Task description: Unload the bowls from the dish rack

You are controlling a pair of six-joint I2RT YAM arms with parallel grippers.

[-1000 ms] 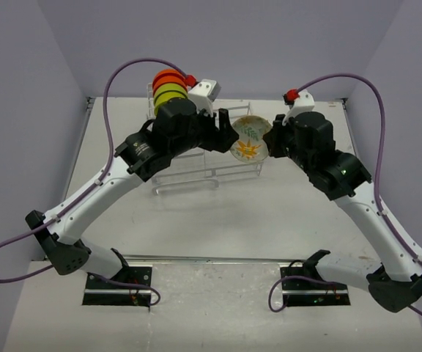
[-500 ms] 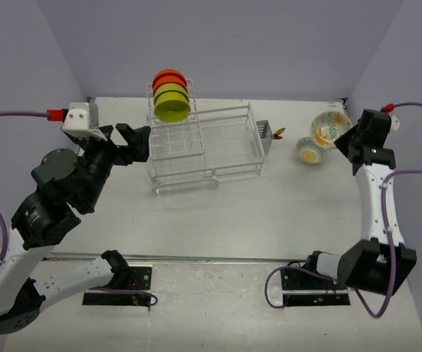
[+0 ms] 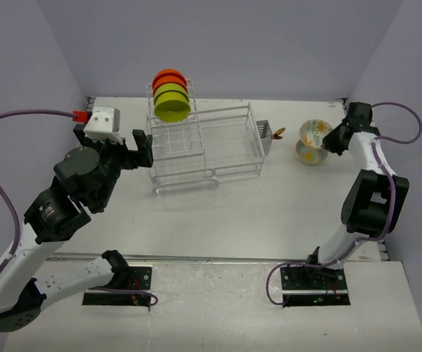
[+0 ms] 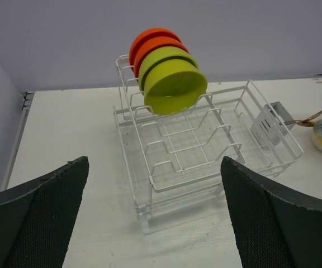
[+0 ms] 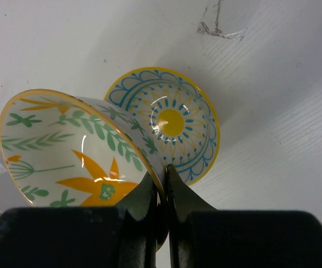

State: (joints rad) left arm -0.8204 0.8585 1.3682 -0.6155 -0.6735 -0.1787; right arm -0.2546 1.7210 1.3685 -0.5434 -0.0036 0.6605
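**Four bowls in the rack, one flowered bowl in the right fingers**

Four plain bowls stand on edge in the taller slotted section at the left end of the dish rack [image 3: 211, 143]: two orange-red bowls [image 4: 152, 40] at the back and two lime-green bowls [image 4: 175, 86] in front of them, packed close in one row. The lower part of the rack holds no bowls. A small cutlery basket [image 4: 267, 125] hangs on the rack's right end, with a brownish utensil [image 4: 307, 118] sticking out of it.

The left fingers [image 4: 43, 218] are spread wide and hold nothing. They sit near the rack's left side, pointed toward it, with bare desk [image 3: 269, 205] under them.

At the far right of the desk, well apart from the rack, the right fingers [image 5: 141, 204] are clenched on the rim of the flower-pattern bowl [image 5: 77, 151], one inside the wall and one outside. That bowl is tilted, showing its orange flower and green leaves. Just beneath it, a blue-and-yellow patterned bowl [image 5: 175, 120] rests upright on the desk. Whether the two bowls touch cannot be told.
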